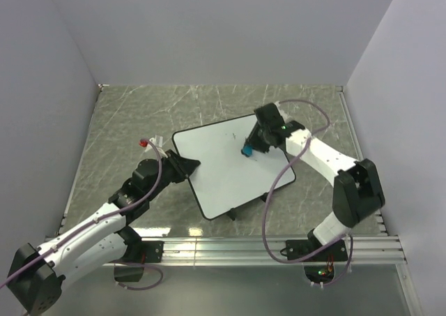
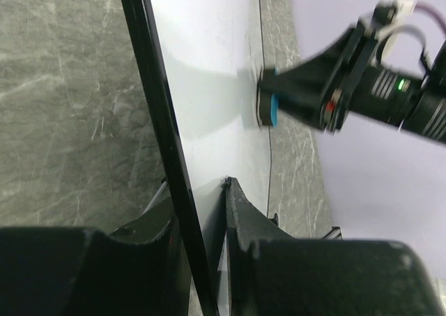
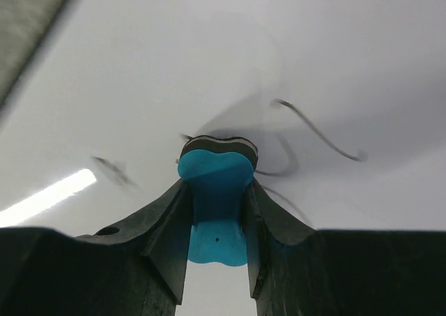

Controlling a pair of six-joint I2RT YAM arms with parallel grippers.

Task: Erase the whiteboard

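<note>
The whiteboard [image 1: 223, 169] lies tilted on the marble table, white with a thin black rim and two black feet on its near edge. My left gripper [image 1: 189, 165] is shut on the board's left rim [image 2: 164, 121], one finger on each face. My right gripper [image 1: 249, 147] is shut on a small blue eraser [image 1: 247, 150] and presses its dark felt face against the board's upper right part. In the right wrist view the eraser [image 3: 214, 190] sits between my fingers, with black scribbles [image 3: 320, 131] on the board just ahead and to the right. It also shows in the left wrist view [image 2: 269, 107].
A small red-tipped clear object [image 1: 153, 144] sits on my left arm by the wrist. Grey walls close in the table on three sides. An aluminium rail [image 1: 230, 250] runs along the near edge.
</note>
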